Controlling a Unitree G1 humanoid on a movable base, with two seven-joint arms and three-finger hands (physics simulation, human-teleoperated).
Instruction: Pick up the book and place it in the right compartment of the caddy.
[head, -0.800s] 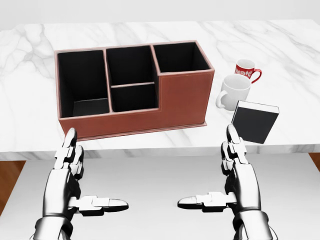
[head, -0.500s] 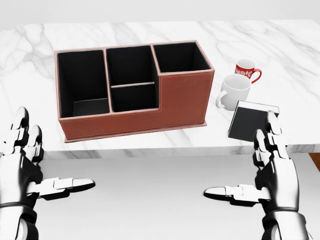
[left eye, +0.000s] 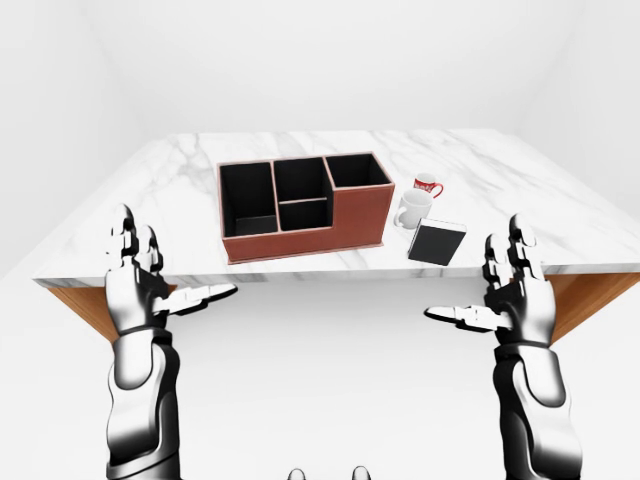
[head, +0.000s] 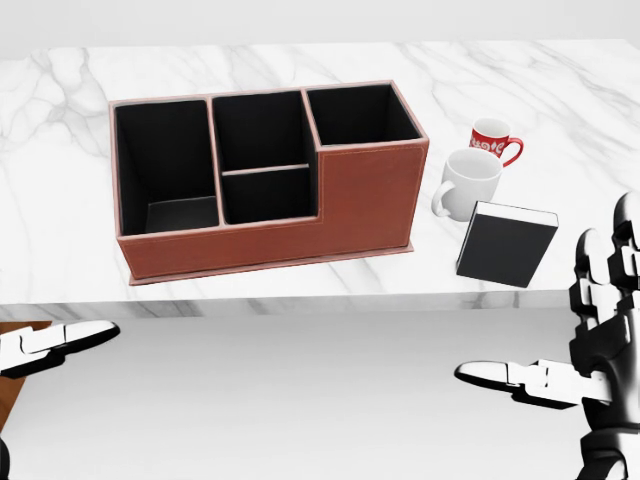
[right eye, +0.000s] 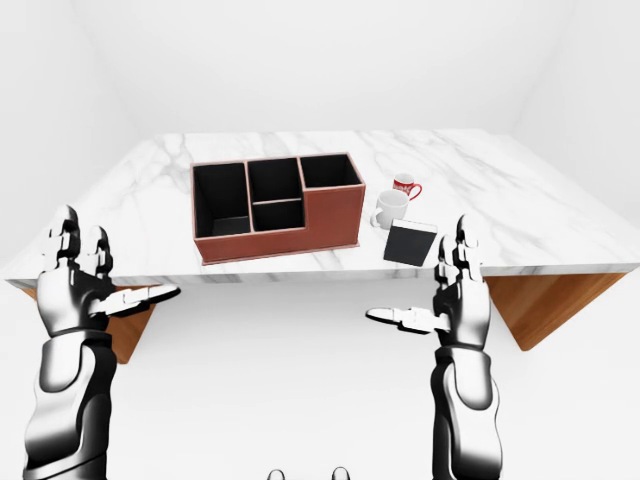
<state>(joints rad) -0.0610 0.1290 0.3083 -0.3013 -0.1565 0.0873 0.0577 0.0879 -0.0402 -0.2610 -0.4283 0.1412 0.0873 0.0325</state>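
Observation:
The book (head: 505, 243) has a dark cover and white page edges. It stands upright on the marble table (head: 560, 90) near its lower edge, just right of the brown caddy (head: 370, 195). The caddy's right compartment (head: 360, 112) shows a black inside with nothing in it. My right hand (head: 585, 335) is open and empty, below and right of the book, off the table. My left hand (left eye: 165, 275) is open and empty at the left, below the table edge, far from the caddy.
A white mug (head: 468, 178) stands right above the book, with a red mug (head: 493, 138) beyond it. The caddy's left (head: 165, 160) and middle compartments (head: 262, 130) are open-topped. Wooden table sides (left eye: 585, 300) show under the marble top.

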